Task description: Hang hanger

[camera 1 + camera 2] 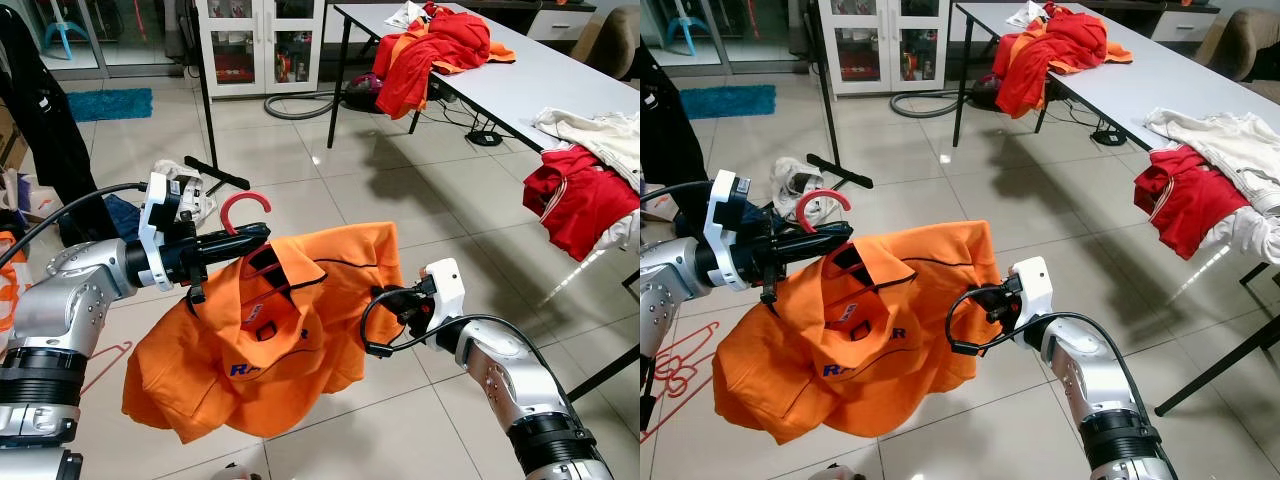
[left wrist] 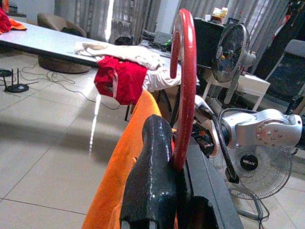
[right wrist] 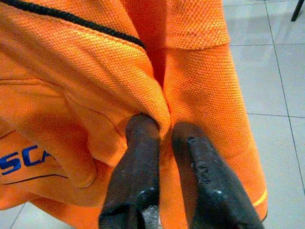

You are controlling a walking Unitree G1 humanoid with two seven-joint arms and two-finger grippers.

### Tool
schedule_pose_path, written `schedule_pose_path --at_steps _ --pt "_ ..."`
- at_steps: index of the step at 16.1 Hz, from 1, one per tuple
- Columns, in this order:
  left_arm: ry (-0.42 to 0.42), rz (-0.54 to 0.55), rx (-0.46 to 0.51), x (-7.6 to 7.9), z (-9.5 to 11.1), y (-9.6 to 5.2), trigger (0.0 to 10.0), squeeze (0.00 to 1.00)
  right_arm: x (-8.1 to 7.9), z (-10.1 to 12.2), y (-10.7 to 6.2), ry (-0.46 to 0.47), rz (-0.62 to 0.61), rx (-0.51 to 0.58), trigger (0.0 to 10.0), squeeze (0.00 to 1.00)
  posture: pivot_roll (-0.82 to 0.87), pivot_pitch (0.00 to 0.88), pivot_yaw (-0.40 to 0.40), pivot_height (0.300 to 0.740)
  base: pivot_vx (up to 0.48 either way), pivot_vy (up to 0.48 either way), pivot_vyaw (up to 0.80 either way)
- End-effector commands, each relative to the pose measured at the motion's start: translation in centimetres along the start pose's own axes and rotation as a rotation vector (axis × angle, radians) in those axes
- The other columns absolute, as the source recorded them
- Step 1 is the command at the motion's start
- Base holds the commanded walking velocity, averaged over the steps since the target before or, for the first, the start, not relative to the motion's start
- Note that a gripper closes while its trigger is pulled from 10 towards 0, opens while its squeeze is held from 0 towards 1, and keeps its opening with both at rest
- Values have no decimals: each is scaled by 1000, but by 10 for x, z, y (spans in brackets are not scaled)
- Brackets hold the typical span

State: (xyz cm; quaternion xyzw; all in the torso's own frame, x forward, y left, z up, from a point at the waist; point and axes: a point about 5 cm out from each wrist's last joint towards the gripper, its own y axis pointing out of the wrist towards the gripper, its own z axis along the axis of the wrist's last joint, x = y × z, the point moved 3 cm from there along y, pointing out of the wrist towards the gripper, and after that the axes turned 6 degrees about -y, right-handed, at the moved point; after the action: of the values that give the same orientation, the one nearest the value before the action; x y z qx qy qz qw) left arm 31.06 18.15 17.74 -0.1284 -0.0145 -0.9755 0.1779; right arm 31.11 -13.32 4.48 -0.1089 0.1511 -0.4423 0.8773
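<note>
Left gripper (image 1: 250,238) clenched on smooth red plastic hanger (image 1: 243,208), curved hook upright, mid-air over glossy tiled floor (image 1: 330,190). Orange piqué-knit polo shirt (image 1: 290,330) draped on it. Right gripper (image 3: 164,131) pinches a shirt fold.

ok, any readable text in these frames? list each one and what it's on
"MILUX", on the hub of the fan.
"SC", blue letters cut off at the frame edge, on the orange shirt.
"RA" in the left eye view and "R" in the right eye view, parts of the same blue print, mostly folded under.
Collar tag on the shirt: too small to read.
</note>
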Motion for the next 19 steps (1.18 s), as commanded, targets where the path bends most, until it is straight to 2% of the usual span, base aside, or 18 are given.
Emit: schedule_pose_path --at_steps 1,10,11,13,14,19 --pt "69 -30 16 4 18 5 0 0 4 3 -2 4 -12 16 0 0 -50 0 -60 740 0 0 0" --pt "69 -31 16 4 18 5 0 0 5 2 -1 10 -12 17 0 0 -49 0 -61 740 0 0 0" --pt "66 -27 11 4 16 4 0 0 18 14 -20 -12 -12 51 0 0 -67 7 -62 740 0 0 0" --pt "62 -24 1 4 13 3 0 0 30 34 -45 -59 -1 94 0 0 -67 7 -62 740 0 0 0" --pt "61 -25 -4 4 12 4 0 0 32 45 -51 -81 7 114 0 0 -72 7 -61 740 0 0 0" --pt "60 -20 -15 3 8 5 0 0 27 47 -49 -92 34 111 0 0 -66 8 -65 740 0 0 0"
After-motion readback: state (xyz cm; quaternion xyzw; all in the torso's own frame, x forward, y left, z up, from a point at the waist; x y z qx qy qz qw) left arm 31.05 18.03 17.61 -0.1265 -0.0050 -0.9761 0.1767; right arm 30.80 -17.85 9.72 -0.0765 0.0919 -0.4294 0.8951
